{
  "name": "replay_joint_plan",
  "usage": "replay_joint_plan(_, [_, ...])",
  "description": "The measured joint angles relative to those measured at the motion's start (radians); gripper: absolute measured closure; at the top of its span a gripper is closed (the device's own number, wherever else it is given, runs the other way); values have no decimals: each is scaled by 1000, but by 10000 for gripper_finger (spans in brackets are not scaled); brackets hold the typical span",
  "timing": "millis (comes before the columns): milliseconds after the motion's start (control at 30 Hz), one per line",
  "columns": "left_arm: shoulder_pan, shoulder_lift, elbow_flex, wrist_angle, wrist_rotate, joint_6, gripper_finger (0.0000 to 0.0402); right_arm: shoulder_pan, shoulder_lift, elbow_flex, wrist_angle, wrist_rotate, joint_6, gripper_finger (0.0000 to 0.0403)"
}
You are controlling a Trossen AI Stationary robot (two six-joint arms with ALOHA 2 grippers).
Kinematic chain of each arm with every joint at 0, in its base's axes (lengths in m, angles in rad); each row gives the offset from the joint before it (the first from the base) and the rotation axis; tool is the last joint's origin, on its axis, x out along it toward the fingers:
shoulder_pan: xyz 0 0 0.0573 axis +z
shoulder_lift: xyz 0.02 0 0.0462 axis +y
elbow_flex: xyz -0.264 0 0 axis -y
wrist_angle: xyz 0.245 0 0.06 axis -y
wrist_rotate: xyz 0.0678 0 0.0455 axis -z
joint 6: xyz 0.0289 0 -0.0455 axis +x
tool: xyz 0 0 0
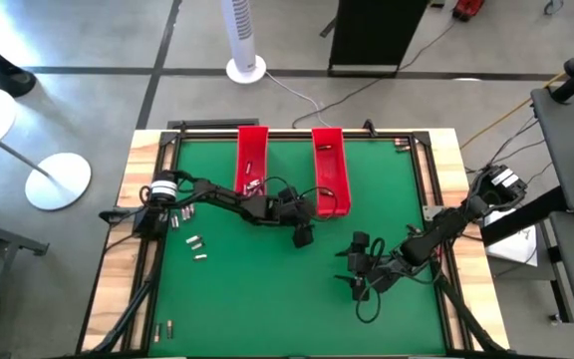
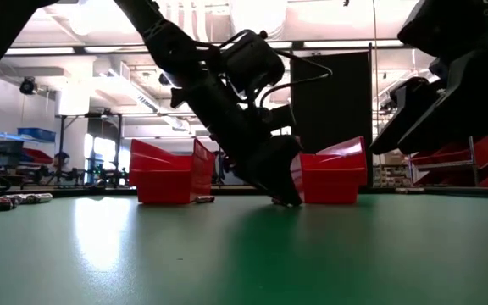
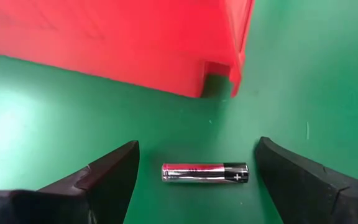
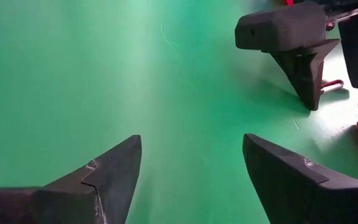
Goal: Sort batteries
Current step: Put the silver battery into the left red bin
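A grey concrete floor (image 1: 88, 90) fills the upper part of the high view, crossed by dark seams. A white tower fan (image 1: 244, 35) stands at top centre beside a black cabinet (image 1: 377, 35). A round white table base (image 1: 58, 180) sits at left. In the low view, ceiling lights (image 2: 100, 21) glow overhead, with red shelf bins (image 2: 473, 157) at far right.

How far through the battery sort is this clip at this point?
Early. The left tray already holds a few batteries; the right tray shows little. In hand: the left pincer is open around one battery lying on the mat. Left: loose batteries near the table's left edge. The right pincer waits open.
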Motion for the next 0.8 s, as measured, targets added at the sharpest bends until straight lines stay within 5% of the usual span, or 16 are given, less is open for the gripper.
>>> replay_joint_plan(333, [22, -4, 18, -49, 163, 39, 95, 0, 0, -4, -7, 0, -1, 151])
replay_joint_plan(800, [43, -7, -11, -24, 143, -3, 125, 0, 0, -31, -16, 0, 13, 167])
